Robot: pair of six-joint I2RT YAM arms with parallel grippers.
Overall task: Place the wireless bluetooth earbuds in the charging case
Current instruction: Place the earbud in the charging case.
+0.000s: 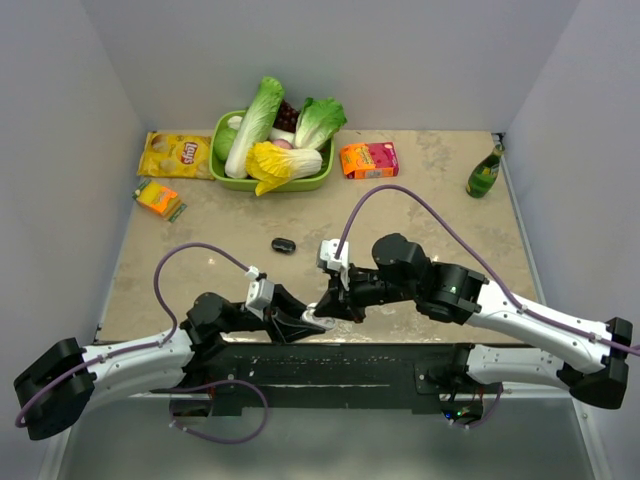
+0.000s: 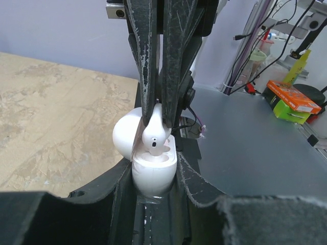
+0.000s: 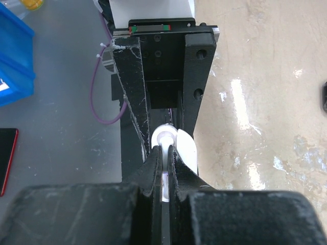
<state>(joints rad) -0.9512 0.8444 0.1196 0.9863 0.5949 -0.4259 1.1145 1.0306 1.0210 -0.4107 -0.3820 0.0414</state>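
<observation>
The charging case, lid open, is clasped between the fingers of the left gripper, close to the near edge of the table. One earbud is pinched tight in the right gripper and touches the case's open well. Bare tabletop is noted beyond. A black oval object lies well apart.

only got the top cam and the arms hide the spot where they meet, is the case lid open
Observer: Yes. The left wrist view shows the charging case open, with its lid swung back and its base held between the left jaws.
Operator: is a bud in yet
Observer: Not seated. The right jaws are shut on one earbud, which is tilted with its lower end at the case's well.
</observation>
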